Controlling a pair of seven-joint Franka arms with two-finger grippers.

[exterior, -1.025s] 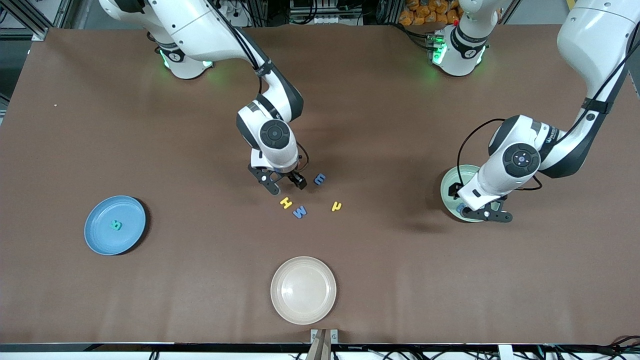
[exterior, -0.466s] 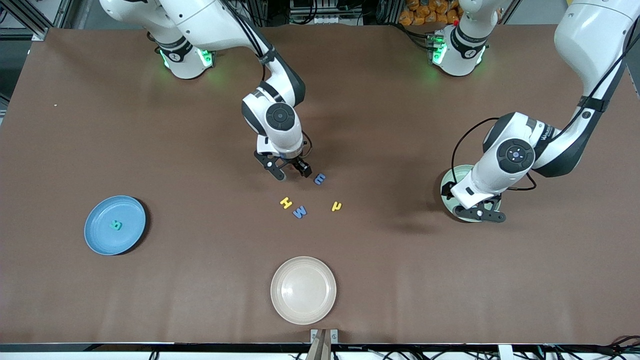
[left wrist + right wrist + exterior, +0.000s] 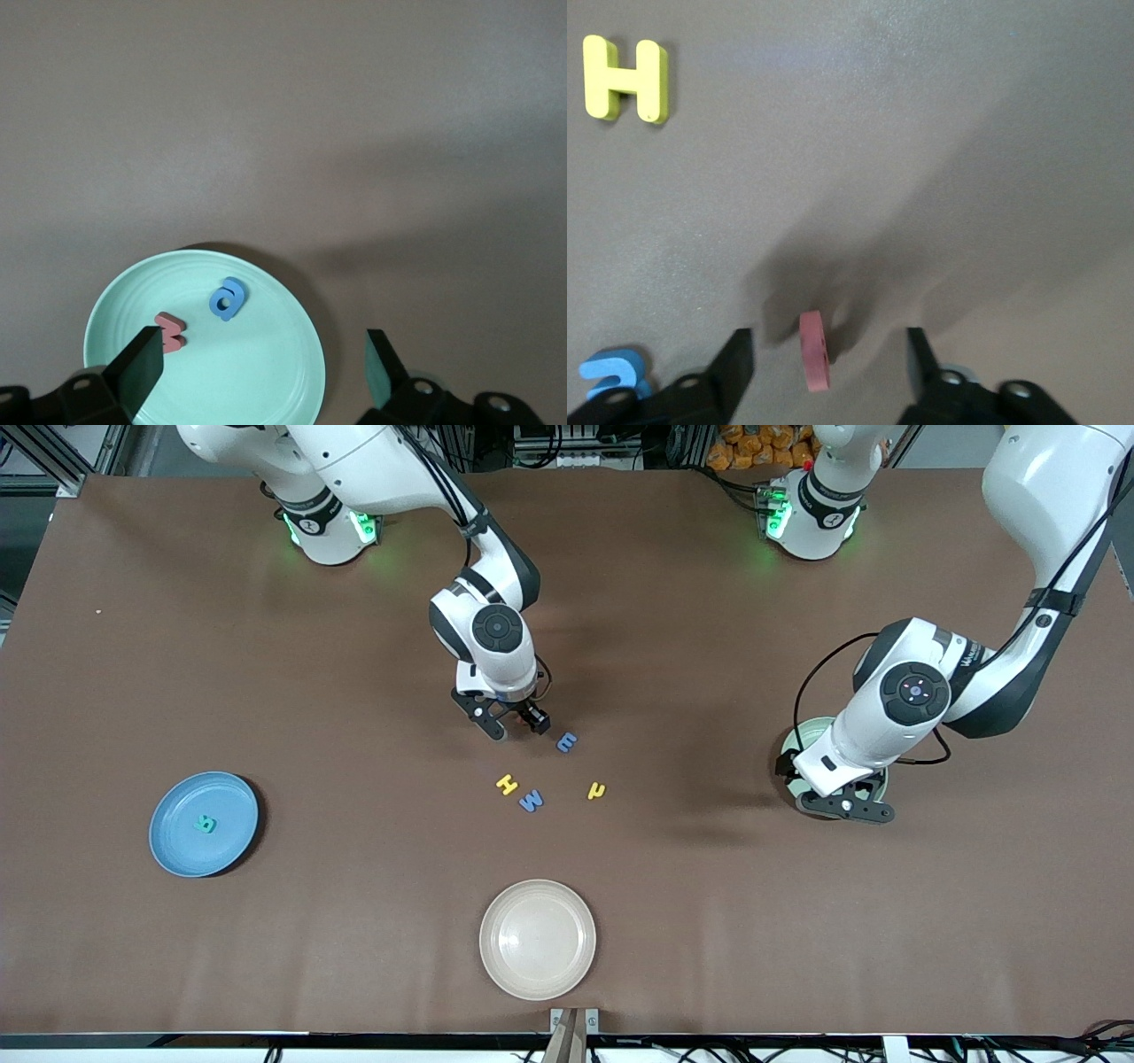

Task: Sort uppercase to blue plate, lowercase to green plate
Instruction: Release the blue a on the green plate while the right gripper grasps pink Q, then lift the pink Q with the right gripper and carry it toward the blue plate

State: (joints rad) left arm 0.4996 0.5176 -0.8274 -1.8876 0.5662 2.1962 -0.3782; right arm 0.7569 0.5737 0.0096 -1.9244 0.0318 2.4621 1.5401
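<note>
Red rounded letter (image 3: 814,351) being bracketed on edge by right gripper (image 3: 513,728).
Its fingers are standing apart, not yet clamped; the left gripper (image 3: 261,372) is being held open over the green plate (image 3: 292,390).

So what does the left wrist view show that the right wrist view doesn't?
Only the left wrist view: the green plate holding a red w and a blue a-like letter, under the open left pincer.

Only the right wrist view: yellow H, a red letter on edge between the right pincer's fingers, and a blue letter.

Both: brown tabletop.
</note>
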